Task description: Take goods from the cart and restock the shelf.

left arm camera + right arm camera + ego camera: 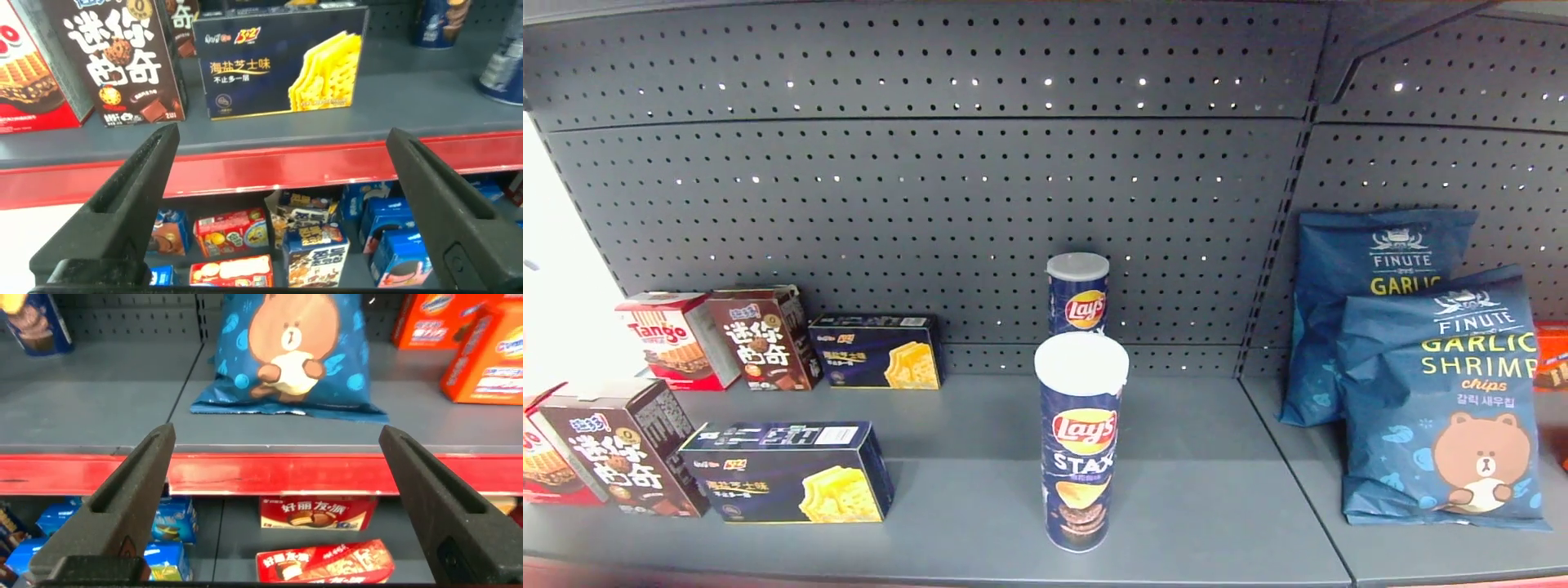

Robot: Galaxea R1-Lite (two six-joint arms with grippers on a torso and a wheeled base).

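Observation:
A grey shelf [1201, 490] holds two blue chip cans, one at the front [1082, 441] and one behind it [1078, 298]. Cookie boxes stand at the left, among them a dark blue box [788, 474] and a brown box [621, 449]. Two blue shrimp chip bags [1445, 408] lean at the right. My left gripper [282, 135] is open and empty, in front of the shelf edge [278, 167], facing the dark blue box [282, 61]. My right gripper [278, 434] is open and empty, facing the bear-printed bag [286, 355].
A perforated back panel [931, 204] closes the shelf. Bare shelf floor lies on either side of the cans. Orange boxes [482, 351] stand beside the bags. A lower shelf under the red edge strip [278, 474] holds more snack packs [315, 245].

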